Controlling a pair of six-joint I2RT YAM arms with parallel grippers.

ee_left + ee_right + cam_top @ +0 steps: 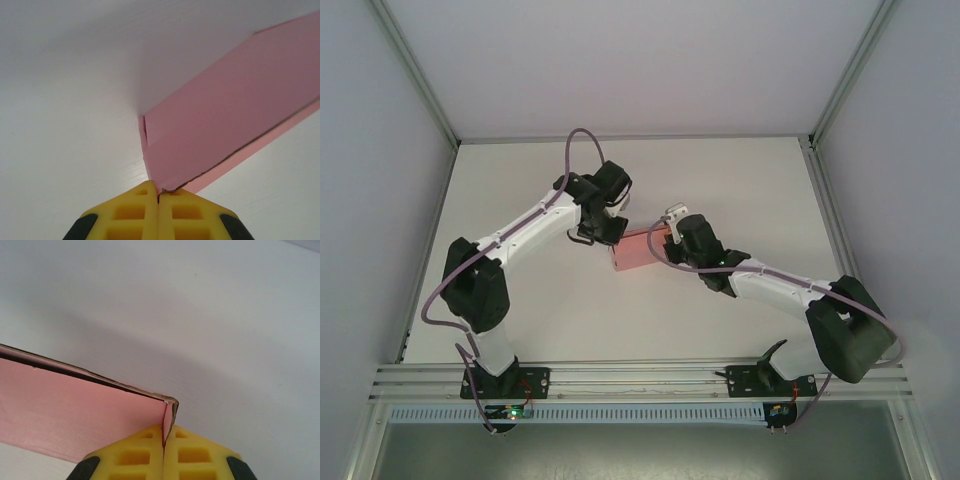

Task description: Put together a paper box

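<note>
White tabletop [720,190] stretches between pale walls [380,120], and here we count two arms, two grippers and one paper box.

We see the left arm [520,235] rise from its base at the near edge, fold at the elbow and reach forward and to the right. The right arm [780,290] mirrors it, reaching forward and to the left. Their wrists come together near the middle of the table.

The pink paper box [633,250] sits between them, one end toward each wrist. We cannot tell whether it rests flat on the table or is held slightly off it.

The left gripper [159,192] has its yellow fingers [130,215] pressed together, pinching a thin edge at one corner of the box. The right gripper [164,432] is likewise clamped, nipping a thin upright wall at the box's opposite corner.
</note>
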